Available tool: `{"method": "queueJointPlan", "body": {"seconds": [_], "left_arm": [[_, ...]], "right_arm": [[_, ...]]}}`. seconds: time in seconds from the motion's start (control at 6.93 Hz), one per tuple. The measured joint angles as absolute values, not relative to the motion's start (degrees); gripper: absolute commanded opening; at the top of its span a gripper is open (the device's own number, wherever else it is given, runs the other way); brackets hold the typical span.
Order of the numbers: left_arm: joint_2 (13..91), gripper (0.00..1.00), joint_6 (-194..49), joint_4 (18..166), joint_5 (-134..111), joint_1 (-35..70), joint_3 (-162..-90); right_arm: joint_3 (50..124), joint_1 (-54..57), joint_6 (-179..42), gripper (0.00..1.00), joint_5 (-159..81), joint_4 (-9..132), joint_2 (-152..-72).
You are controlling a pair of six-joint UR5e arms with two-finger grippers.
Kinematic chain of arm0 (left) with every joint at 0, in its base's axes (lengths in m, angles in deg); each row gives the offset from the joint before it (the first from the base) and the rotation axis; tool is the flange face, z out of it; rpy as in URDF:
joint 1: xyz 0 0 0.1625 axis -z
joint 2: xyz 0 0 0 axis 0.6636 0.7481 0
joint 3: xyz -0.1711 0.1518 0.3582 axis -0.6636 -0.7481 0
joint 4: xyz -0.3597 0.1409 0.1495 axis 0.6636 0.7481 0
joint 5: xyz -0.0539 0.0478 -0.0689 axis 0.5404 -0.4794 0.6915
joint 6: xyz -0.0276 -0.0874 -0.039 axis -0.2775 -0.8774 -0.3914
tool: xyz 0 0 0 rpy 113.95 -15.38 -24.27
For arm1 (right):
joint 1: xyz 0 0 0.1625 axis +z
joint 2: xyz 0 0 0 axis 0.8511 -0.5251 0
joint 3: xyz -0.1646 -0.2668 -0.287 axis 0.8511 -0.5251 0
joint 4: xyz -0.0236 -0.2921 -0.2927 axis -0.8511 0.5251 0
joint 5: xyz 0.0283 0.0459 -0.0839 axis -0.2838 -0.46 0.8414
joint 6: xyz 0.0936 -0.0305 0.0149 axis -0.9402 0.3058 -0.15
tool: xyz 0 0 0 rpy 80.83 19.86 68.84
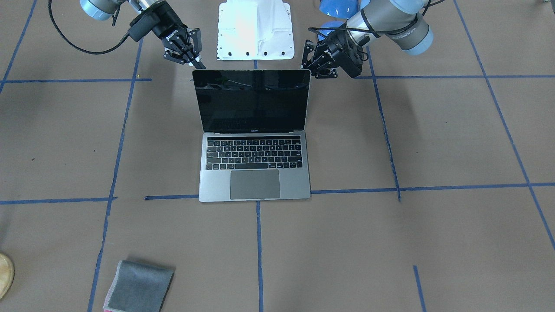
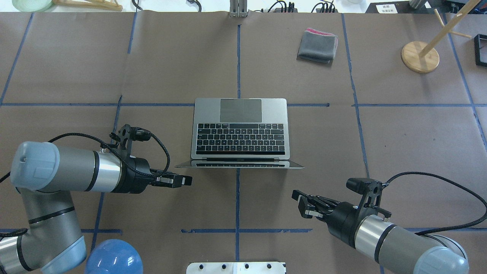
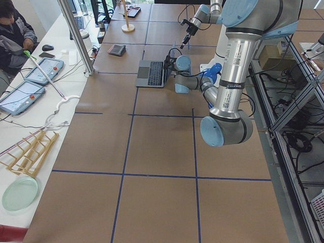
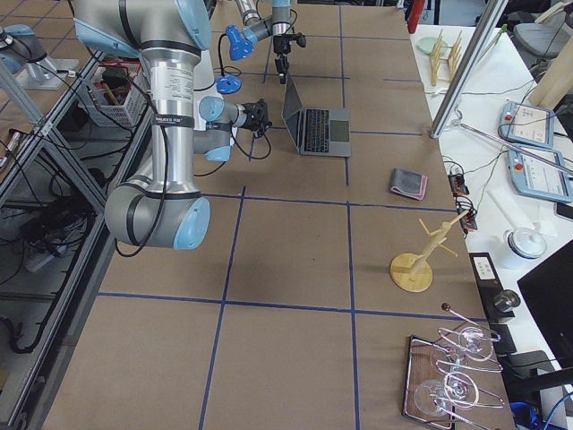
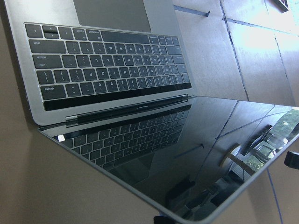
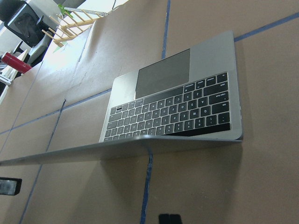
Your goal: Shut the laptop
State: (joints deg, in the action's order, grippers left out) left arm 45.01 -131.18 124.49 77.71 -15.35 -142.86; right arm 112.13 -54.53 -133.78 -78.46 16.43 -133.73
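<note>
**Laptop open, both grippers behind its lid**

The laptop (image 2: 239, 131) sits open on the table (image 2: 399, 152), its screen leaning back toward the robot. The left gripper (image 2: 186, 180), fingers closed, hovers near the lid's left corner. The right gripper (image 2: 298, 204), also closed, is farther behind the right corner.

Matt grey metal laptop (image 1: 255, 164) — glossy black screen (image 1: 252, 102)

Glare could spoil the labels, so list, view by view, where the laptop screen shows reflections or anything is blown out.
Left wrist view: the laptop screen sharply mirrors its own keyboard and the table's tape lines, with no washout. Front-facing view: the screen is nearly black with faint streaks, and the white plate above it is overexposed. Right wrist view: the lid is edge-on, with no glare.
</note>
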Motion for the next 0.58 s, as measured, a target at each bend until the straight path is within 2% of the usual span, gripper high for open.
{"method": "queueJointPlan", "body": {"seconds": [0.58], "left_arm": [[45.1,0.00,-131.2,124.4,77.6,-14.5,-142.8]], "right_arm": [[112.0,-51.6,-133.8,0.01,-78.4,16.4,-133.6]]}}
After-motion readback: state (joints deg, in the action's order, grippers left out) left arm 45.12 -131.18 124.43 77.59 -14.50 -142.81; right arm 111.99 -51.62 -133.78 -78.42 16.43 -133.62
